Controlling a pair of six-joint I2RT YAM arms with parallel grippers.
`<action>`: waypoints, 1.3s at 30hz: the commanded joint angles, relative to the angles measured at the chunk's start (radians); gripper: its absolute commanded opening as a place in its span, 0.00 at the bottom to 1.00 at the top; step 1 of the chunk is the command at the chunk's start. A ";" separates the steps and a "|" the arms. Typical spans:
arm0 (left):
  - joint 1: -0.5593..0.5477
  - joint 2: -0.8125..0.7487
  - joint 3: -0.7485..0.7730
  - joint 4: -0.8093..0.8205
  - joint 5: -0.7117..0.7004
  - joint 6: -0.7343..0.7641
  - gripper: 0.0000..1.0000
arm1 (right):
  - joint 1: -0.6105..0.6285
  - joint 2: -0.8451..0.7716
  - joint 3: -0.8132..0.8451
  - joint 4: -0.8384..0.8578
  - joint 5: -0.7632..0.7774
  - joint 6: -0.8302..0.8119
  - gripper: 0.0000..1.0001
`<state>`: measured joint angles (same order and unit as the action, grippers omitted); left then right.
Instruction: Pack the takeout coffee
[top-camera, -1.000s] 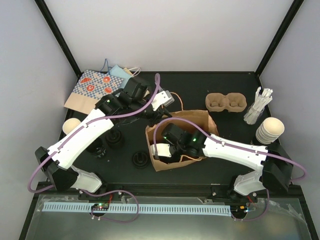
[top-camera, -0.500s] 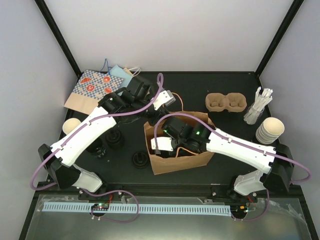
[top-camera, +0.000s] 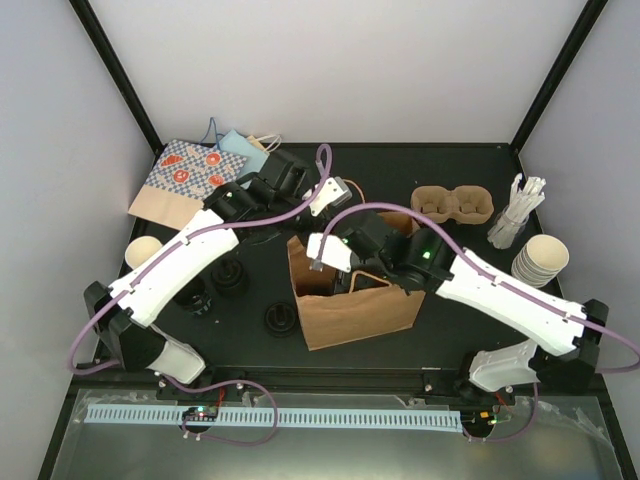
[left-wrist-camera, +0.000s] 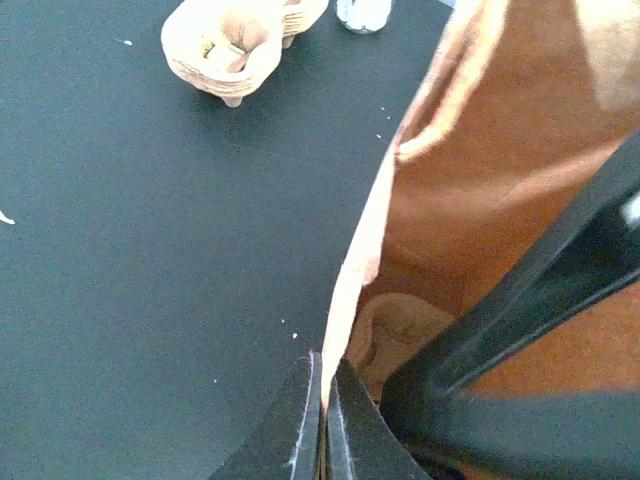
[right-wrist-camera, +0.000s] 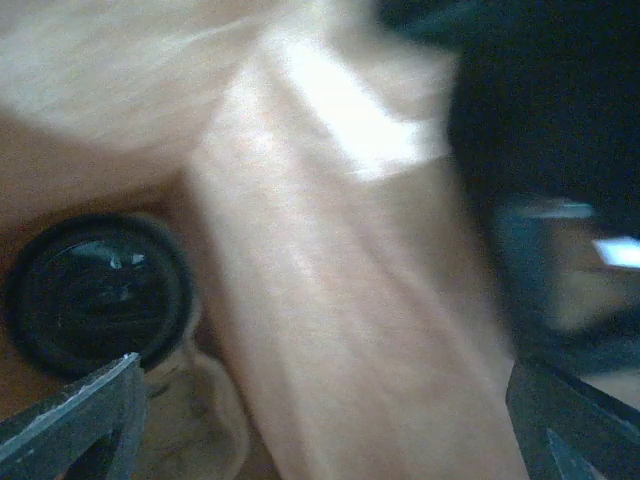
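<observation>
Across the whole overhead frame, black table (top-camera: 450, 160). At centre, upright brown paper bag (top-camera: 355, 315), mouth open. From lower left, left gripper (left-wrist-camera: 322, 395), jaws pinched together on the bag's upper rim. From lower right, right gripper (right-wrist-camera: 322, 365) down inside the bag, jaws spread wide, gripping nothing. Low inside, pulp carrier (left-wrist-camera: 400, 330) and black-lidded cup (right-wrist-camera: 95, 295). Upper right, spare cup carrier (top-camera: 452, 205); right edge, stacked cream cups (top-camera: 540, 258); left of the bag, loose black lids (top-camera: 280, 318).
</observation>
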<state>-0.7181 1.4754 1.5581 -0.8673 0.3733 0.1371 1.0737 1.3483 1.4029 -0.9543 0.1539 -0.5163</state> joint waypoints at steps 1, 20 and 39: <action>-0.006 0.020 0.060 -0.018 -0.040 -0.029 0.02 | -0.012 -0.060 0.094 0.027 0.206 0.134 1.00; 0.098 0.067 0.106 0.061 -0.161 -0.150 0.02 | -0.048 -0.234 0.180 0.321 0.883 0.339 1.00; 0.298 0.266 0.270 0.220 -0.277 -0.355 0.02 | -0.116 -0.401 -0.060 0.126 0.759 0.694 1.00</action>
<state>-0.4404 1.7092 1.7588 -0.7433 0.0967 -0.1738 0.9680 0.9882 1.4284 -0.8097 0.9848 0.0643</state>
